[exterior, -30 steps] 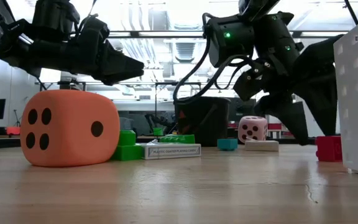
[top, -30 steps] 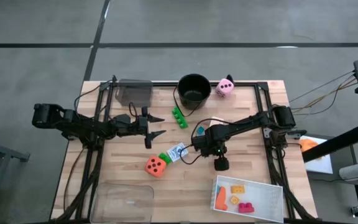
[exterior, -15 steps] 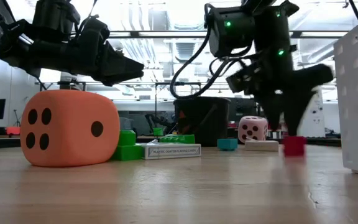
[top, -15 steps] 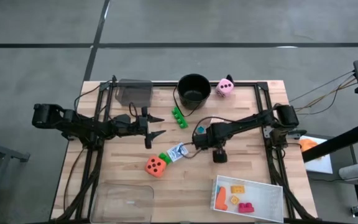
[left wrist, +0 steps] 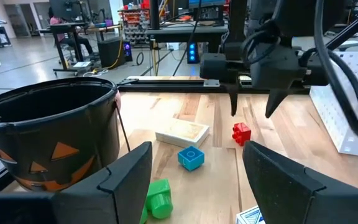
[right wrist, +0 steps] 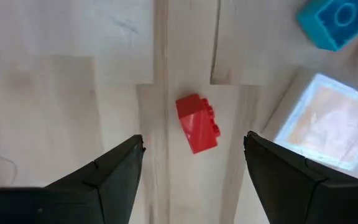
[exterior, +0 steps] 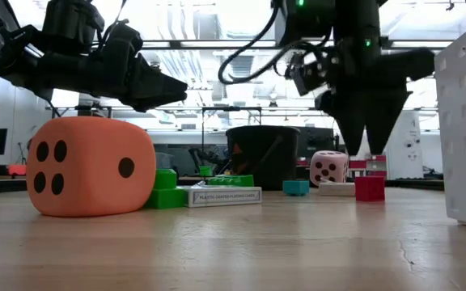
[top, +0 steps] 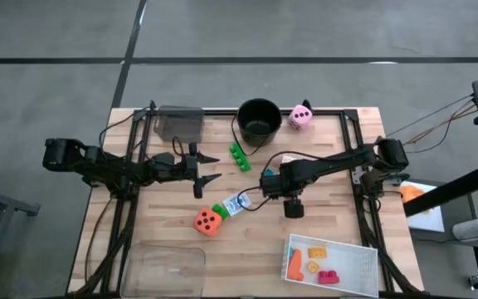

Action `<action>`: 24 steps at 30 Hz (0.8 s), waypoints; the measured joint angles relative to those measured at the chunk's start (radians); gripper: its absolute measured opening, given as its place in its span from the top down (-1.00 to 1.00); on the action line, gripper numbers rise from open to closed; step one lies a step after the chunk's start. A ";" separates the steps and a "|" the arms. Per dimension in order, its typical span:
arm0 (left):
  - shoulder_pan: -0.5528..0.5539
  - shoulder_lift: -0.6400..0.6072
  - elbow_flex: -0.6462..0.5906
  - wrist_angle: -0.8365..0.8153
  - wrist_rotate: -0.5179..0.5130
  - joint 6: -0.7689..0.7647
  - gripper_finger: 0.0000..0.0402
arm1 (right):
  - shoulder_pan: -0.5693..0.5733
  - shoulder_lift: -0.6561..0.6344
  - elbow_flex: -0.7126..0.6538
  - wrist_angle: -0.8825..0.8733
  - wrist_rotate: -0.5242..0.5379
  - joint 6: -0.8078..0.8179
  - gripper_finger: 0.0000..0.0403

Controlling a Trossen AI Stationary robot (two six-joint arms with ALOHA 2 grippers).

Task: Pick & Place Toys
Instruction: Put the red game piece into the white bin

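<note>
Toys lie scattered over the wooden table [top: 330, 158]. A red brick [right wrist: 197, 123] rests on the bare boards directly under the right claw [right wrist: 194, 162], whose two dark fingers stand apart on either side of it, empty and clear of the brick. Seen from table height, that claw [exterior: 362, 137] points straight down with its tips just above the brick [exterior: 370, 187]. Just beside the red brick are a blue brick [right wrist: 334, 22] and a pale box [right wrist: 325, 124] lying flat.

The left claw [top: 208, 166] hangs over the table's left half, well apart from the red brick; its fingers are spread and hold nothing. Its wrist camera looks past a black bucket [left wrist: 48, 134] with an orange face on it, toward a green brick [left wrist: 159, 198], the blue brick [left wrist: 191, 157] and the red one [left wrist: 241, 132].

An orange dice [top: 208, 222] sits near the table's front, with a green brick [top: 221, 210] touching it and a pack of playing cards [top: 237, 202] just beside that. A longer green brick [top: 239, 156] lies near the bucket [top: 259, 119]. A pink dice [top: 299, 116] stands just beside the bucket at the far edge. A white tray [top: 363, 253] at the front right holds orange, yellow and red bricks. A clear tray [top: 168, 267] sits at the front left, and another [top: 178, 123] at the far left.
</note>
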 joint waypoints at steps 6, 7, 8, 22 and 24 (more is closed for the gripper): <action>0.000 0.000 0.000 -0.003 0.000 0.000 -0.26 | 0.000 0.060 -0.028 0.011 -0.006 -0.016 -0.35; 0.000 0.000 0.000 -0.004 0.000 0.000 -0.26 | -0.001 0.069 -0.028 0.012 -0.006 -0.021 -0.35; 0.000 0.000 0.000 -0.004 0.000 0.000 -0.26 | -0.002 0.078 -0.028 0.017 -0.006 -0.028 -0.35; 0.000 0.000 0.000 -0.010 0.000 -0.003 -0.26 | 0.000 0.178 -0.028 0.066 0.011 -0.055 -0.07; 0.000 0.000 0.000 -0.012 -0.001 -0.003 -0.26 | 0.002 0.178 -0.028 0.065 0.008 -0.052 0.14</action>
